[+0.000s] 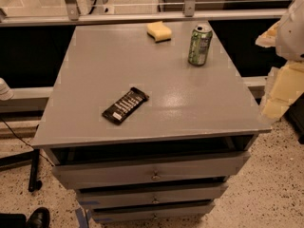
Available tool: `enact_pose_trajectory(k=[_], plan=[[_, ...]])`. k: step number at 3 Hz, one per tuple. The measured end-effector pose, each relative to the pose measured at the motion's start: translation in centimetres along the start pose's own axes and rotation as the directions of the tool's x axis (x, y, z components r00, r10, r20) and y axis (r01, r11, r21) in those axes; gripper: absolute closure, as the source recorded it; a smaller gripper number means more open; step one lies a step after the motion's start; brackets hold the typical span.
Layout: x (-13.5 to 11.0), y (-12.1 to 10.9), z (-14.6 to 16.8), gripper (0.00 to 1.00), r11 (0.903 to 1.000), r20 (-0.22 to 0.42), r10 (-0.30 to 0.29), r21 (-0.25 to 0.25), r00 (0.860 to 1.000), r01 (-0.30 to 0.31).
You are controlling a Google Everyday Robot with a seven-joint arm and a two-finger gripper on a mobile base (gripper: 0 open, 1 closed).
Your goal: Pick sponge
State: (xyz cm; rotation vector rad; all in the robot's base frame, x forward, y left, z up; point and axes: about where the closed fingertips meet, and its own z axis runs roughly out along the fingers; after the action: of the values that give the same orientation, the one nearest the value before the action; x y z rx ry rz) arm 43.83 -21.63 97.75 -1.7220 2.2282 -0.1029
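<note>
The sponge (159, 31) is a small pale yellow foam block lying flat near the far edge of the grey cabinet top (109, 61), a little right of its middle. My gripper (281, 77) is at the right edge of the view, off the cabinet's right side and level with its front half. It is far from the sponge, to the right of it and nearer the camera. Nothing shows in it.
A green drink can (200, 44) stands upright to the right of the sponge and a bit nearer. A black snack bar (125, 105) lies front left. Drawers (152, 172) sit below. A metal rail (142, 17) runs behind the cabinet.
</note>
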Motion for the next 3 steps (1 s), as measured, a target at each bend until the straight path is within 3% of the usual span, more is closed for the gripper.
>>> enact_pose_trajectory(k=[1, 2, 3], plan=[[-0.1, 0.0, -0.1, 0.0, 1.0, 0.002, -0.001, 0.003, 1.0, 0.001], [-2.4, -2.2, 0.7, 0.0, 0.9986, 0.068, -0.009, 0.052, 0.998, 0.006], [-7.2, -7.8, 2.3, 0.0, 0.992, 0.185, -0.026, 0.127, 0.982, 0.003]])
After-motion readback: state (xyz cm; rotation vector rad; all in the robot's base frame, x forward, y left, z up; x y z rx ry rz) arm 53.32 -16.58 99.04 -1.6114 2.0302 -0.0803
